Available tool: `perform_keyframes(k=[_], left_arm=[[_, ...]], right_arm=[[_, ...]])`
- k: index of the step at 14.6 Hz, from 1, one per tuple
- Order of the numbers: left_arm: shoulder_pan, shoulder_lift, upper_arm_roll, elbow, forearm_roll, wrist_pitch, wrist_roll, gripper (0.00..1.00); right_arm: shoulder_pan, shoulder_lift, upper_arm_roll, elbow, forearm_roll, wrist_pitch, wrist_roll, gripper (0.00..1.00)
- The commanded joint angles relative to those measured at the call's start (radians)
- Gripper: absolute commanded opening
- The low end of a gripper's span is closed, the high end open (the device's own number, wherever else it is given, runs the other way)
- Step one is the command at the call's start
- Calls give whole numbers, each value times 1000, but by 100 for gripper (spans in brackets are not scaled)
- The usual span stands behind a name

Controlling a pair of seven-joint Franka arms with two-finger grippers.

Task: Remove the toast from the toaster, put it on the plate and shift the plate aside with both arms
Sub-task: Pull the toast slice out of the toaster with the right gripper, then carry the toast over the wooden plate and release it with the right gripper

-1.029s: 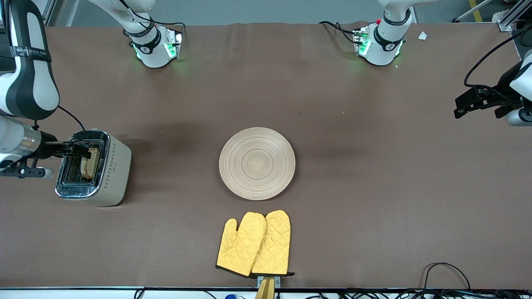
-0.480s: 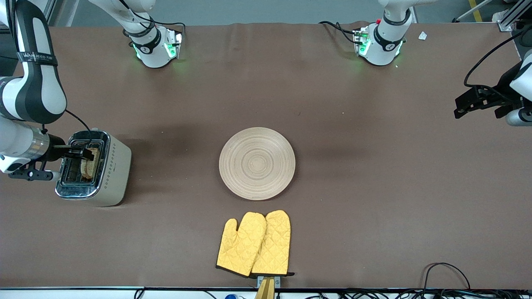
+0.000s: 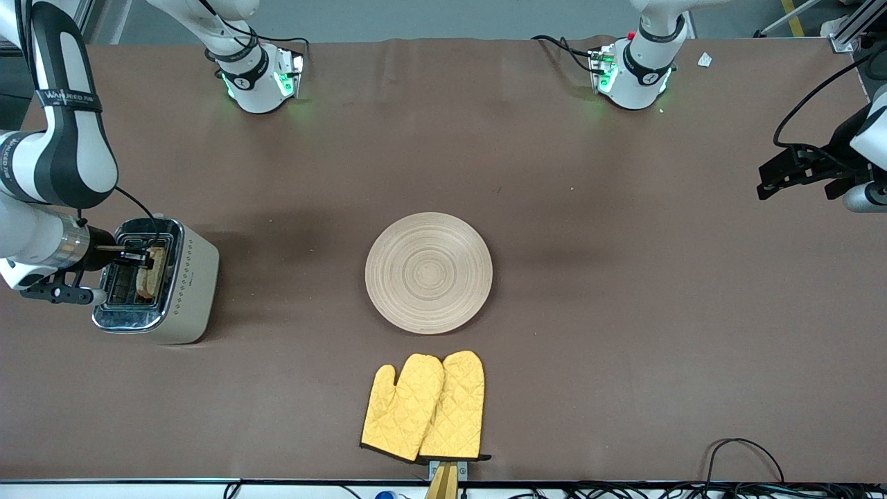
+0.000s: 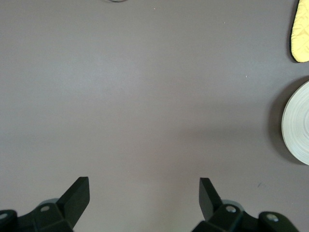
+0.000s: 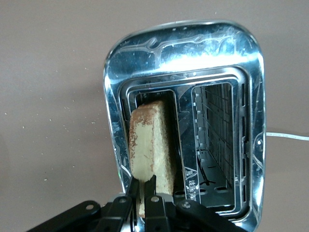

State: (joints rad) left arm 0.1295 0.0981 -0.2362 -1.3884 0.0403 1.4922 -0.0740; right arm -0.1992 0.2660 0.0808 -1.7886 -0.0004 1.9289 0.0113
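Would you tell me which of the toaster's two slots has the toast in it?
The slot nearer the plate holds the toast; the other slot is empty.

Two arms are counted, the right arm (image 3: 62, 138) and the left arm (image 3: 866, 138), and two bases are seen along one edge of the table (image 3: 624, 312). Two grippers are counted: the right gripper (image 3: 142, 255) and the left gripper (image 3: 766, 181). One toaster (image 3: 177, 284) is seen, with two slots in its top. One toast (image 3: 149, 272) is counted, standing in one slot. One plate (image 3: 429, 273) is counted. Two mitts (image 3: 424, 407) are counted, lying side by side. One scrap of white paper (image 3: 705, 59) is seen near a corner of the table. One table is counted.
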Motion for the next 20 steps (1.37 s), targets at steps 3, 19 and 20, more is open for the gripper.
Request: perform_keyframes(k=[3,19,20], left_arm=[[2,6,3,12,-13,14,19,100],[2,8,3,12,-13,22,17,100],[2,8,3,12,-13,22,17,100]], right_arm=[[-3,-48,7,213,20,-207,-10,0],[652,-30,13,-50,594,277,430,0],[716,10,13,-48,594,370,494,0]])
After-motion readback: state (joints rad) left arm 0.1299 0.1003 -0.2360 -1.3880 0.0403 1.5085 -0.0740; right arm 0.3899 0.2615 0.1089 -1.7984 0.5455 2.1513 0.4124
